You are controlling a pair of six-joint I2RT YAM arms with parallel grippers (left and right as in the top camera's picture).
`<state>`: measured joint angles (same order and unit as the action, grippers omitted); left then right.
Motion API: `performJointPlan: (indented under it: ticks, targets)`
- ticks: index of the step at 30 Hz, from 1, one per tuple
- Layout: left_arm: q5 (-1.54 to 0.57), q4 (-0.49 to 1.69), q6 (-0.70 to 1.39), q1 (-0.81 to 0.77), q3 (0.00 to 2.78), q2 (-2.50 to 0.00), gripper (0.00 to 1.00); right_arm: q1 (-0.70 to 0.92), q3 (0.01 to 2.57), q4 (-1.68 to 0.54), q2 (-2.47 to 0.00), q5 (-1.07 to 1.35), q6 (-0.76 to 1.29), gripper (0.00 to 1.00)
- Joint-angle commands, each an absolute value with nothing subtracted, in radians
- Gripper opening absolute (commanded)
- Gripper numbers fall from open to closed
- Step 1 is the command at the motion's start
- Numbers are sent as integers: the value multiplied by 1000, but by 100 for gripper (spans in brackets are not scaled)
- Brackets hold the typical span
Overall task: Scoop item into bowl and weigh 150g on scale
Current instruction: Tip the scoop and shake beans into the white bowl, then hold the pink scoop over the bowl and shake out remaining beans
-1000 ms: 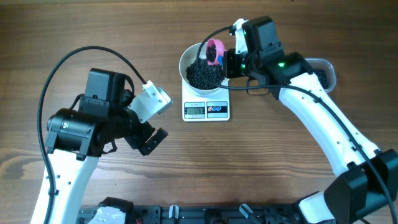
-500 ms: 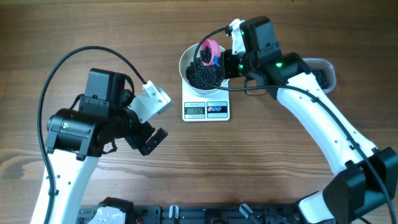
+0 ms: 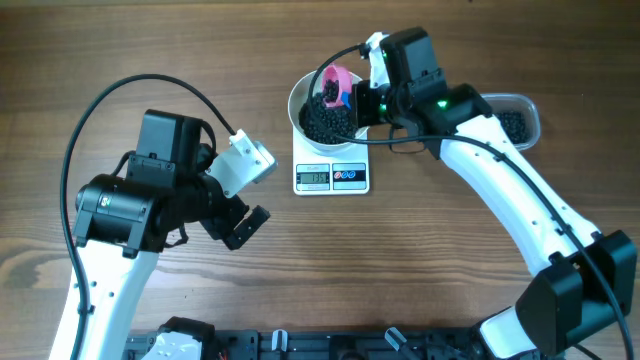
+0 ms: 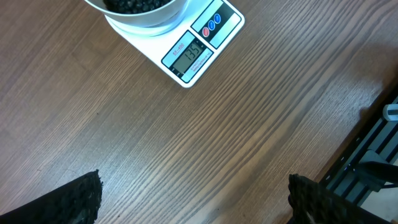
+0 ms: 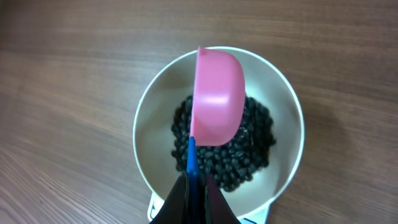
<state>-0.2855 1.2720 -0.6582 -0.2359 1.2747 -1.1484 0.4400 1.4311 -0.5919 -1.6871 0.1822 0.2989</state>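
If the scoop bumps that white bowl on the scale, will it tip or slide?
Probably slide rather than tip: the bowl is wide and weighted by a heap of black beans. It merely rests on the smooth white scale, so a firm nudge might shift it off-centre.

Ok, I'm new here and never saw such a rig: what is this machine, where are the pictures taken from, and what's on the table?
A robot's left arm and right arm work at a wooden table. One picture looks down from above; the others come from a camera on each wrist. A white bowl of black beads stands on a small scale; a clear tub holds more. The right pincer is shut on a pink scoop's handle, over the bowl. The left pincer is open and empty.
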Motion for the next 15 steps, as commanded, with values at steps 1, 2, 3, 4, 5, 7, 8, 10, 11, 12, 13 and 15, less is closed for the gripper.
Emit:
performJointPlan:
  ticks: [1,2,3,4,5,7,8,10,11,12,13,15]
  targets:
    - [-287,1269,-677,-231,1280,-1151,100,453,1446,-572,-1702,221,277,4]
    - [-287,1269,-677,-231,1280,-1151,100,452,1446,-599,-1701,192,227,4]
    - [-287,1269,-677,-231,1280,-1151,100,451,1446,-594,-1696,120,299,5]
    - [-287,1269,-677,-231,1280,-1151,100,451,1446,-574,-1696,130,350,4]
    - [-287,1269,-677,-231,1280,-1151,100,453,1446,-563,-1700,179,333,4]
    - [-287,1269,-677,-231,1280,-1151,100,455,1446,-617,-1697,136,233,4]
    - [-287,1269,-677,-231,1280,-1151,100,453,1446,-607,-1697,97,318,4]
    - [-287,1269,-677,-231,1280,-1151,100,459,1446,-582,-1710,193,322,4]
    - [-287,1269,-677,-231,1280,-1151,100,459,1446,-609,-1711,204,229,4]
    - [-287,1269,-677,-231,1280,-1151,100,458,1446,-622,-1710,124,248,4]
    - [-287,1269,-677,-231,1280,-1151,100,458,1446,-605,-1710,97,334,5]
    - [-287,1269,-677,-231,1280,-1151,100,464,1446,-598,-1717,197,275,4]
